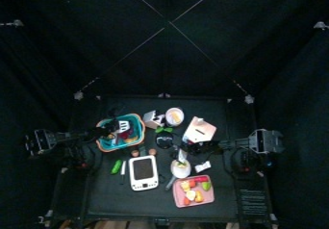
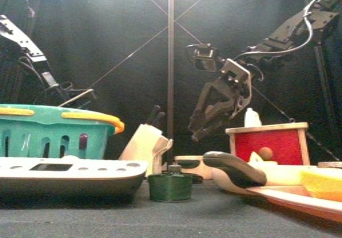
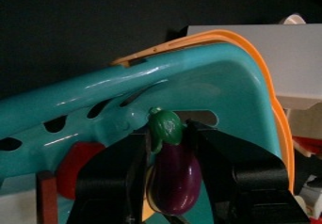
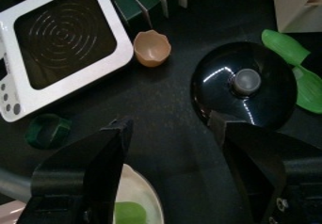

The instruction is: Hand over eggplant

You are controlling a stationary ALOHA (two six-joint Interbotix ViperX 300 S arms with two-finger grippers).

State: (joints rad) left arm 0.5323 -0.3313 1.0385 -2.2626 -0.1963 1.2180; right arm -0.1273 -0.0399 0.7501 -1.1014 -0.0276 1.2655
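Note:
The eggplant (image 3: 175,174) is dark purple with a green cap. It sits upright between the jaws of my left gripper (image 3: 176,185), which is shut on it. The gripper holds it just above the inside of a teal basket with an orange rim (image 3: 189,72). In the top view the left gripper (image 1: 113,132) is over the basket (image 1: 119,143) at the table's left. My right gripper (image 4: 170,162) is open and empty. It hangs above the table's middle right (image 2: 205,127), over a black round lid (image 4: 247,82).
A white rectangular device (image 4: 63,40) lies at the front (image 2: 67,174). Near it are a small brown bowl (image 4: 151,47), a dark green cup (image 2: 170,186), bright green vegetables (image 4: 297,60), a red box (image 2: 269,142) and a plate of food (image 1: 193,190).

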